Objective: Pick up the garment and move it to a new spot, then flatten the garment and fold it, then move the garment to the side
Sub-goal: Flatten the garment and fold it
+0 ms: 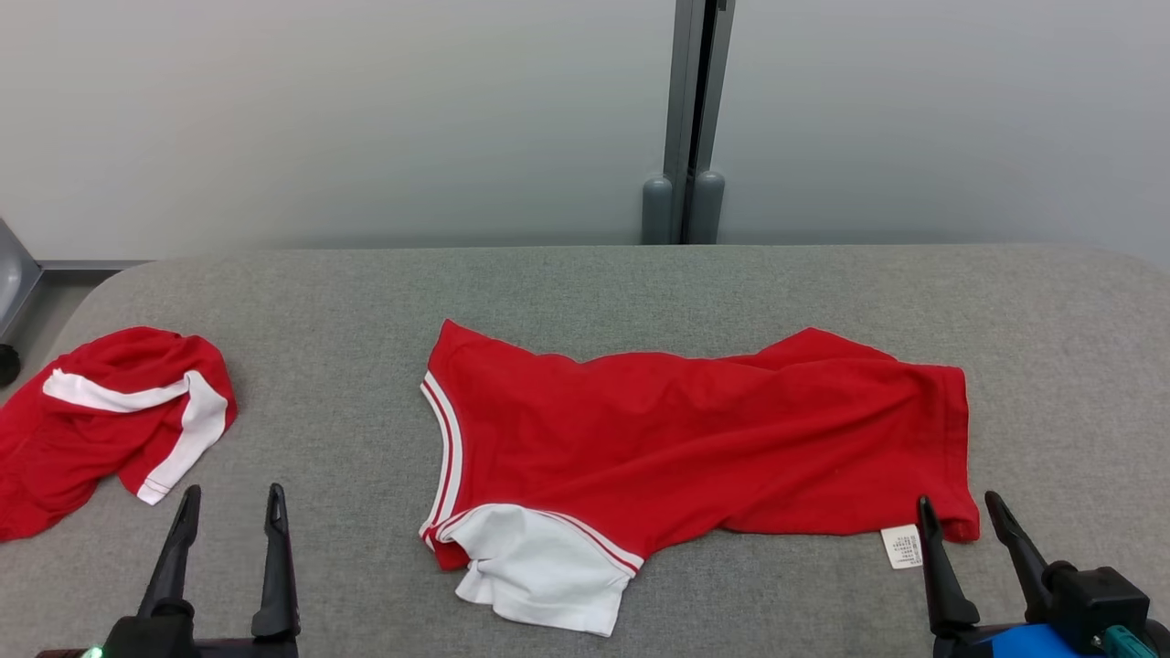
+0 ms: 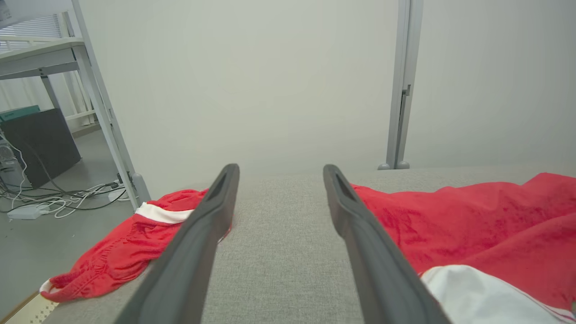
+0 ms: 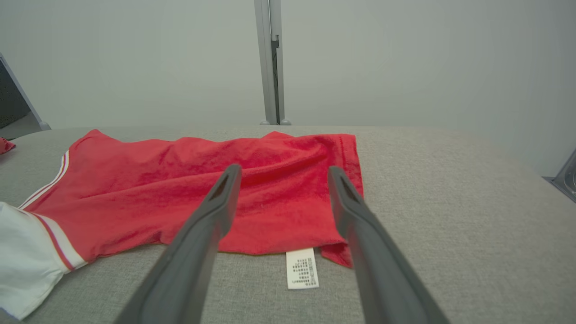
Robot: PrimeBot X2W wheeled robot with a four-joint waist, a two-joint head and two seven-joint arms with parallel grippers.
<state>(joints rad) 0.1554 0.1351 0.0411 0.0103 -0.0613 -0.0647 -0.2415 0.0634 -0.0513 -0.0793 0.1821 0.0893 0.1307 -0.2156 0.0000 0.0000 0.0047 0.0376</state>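
Grippers rest at the table's (image 1: 585, 283) near edge in the head view, left gripper (image 1: 233, 491) and right gripper (image 1: 958, 499) both spread wide and empty, with the red garment (image 1: 695, 439) lying rumpled mid-table, its white sleeve (image 1: 539, 567) toward the near edge, and a second red piece (image 1: 101, 420) bunched at the left edge. Left wrist view: parted fingers (image 2: 198, 243) frame bare table, garment to their right, second piece to their left. Right wrist view: parted fingers (image 3: 198, 243) point at the garment's near right corner, where its white label (image 3: 302, 268) lies on the table.
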